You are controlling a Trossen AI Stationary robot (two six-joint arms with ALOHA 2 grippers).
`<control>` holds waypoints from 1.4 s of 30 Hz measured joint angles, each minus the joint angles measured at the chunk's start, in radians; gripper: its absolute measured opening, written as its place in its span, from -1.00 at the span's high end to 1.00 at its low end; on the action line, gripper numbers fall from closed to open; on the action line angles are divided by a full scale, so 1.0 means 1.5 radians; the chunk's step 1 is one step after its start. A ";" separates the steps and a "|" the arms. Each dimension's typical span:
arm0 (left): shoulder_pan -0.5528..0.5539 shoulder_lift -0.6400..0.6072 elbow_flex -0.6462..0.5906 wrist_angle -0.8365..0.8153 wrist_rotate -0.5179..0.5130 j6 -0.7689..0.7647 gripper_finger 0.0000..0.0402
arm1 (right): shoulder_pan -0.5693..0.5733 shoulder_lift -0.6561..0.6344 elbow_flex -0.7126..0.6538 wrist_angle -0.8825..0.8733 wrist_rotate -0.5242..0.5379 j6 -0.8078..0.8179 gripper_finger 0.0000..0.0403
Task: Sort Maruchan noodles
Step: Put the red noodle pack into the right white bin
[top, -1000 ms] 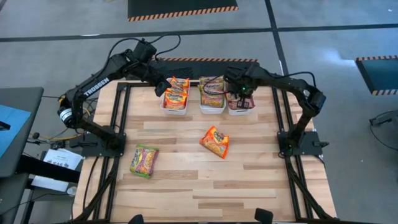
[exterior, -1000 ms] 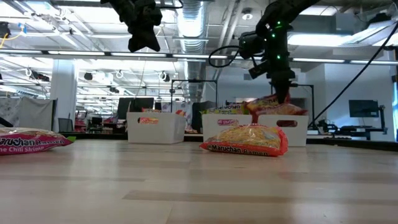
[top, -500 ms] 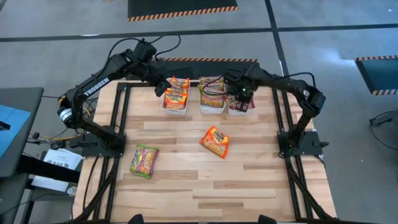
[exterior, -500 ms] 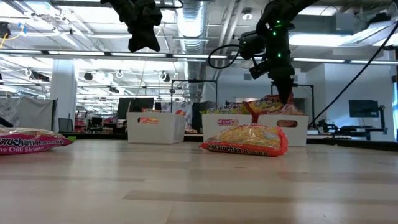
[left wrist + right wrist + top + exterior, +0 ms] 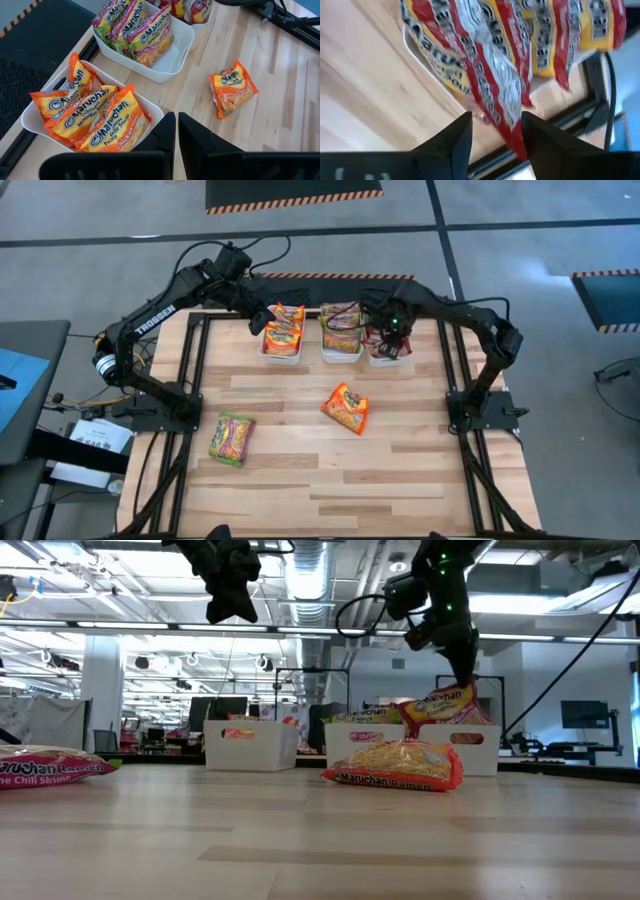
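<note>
Three white bins stand in a row at the table's far side. The left bin holds orange Maruchan noodles, the middle bin green and pink ones, and the right bin red ones. My right gripper hangs open above the right bin, over a red packet that stands tilted in it. My left gripper is shut and empty, high above the left bin. An orange packet and a green-pink packet lie flat on the table. My right gripper has its open fingers on either side of the red packet's upper edge, coming from above. That edge lies close to one finger; whether it touches, I cannot tell. The packet's lower part rests in the right bin.
Black frame rails run along the table's left and right sides beside the arm bases. The wooden top stretches bare toward the near edge, in front of the two loose packets.
My right gripper has opened over the right bin and risen a little. The red packet it held low in the bin now stands more tilted up, its printed face showing above the bin's rim.
</note>
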 joint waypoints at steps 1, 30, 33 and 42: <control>0.000 0.000 0.000 0.000 0.000 -0.001 0.97 | 0.000 0.000 0.003 -0.014 -0.001 0.014 0.04; 0.000 0.000 0.000 -0.040 0.000 0.023 0.97 | -0.049 -0.028 -0.213 0.173 -0.071 0.144 0.05; 0.000 0.000 0.000 -0.039 0.000 0.027 0.97 | -0.054 -0.028 -0.215 0.192 -0.084 0.142 0.05; 0.000 0.000 0.000 -0.042 0.000 0.031 0.97 | -0.073 -0.040 -0.217 0.221 -0.152 0.168 0.05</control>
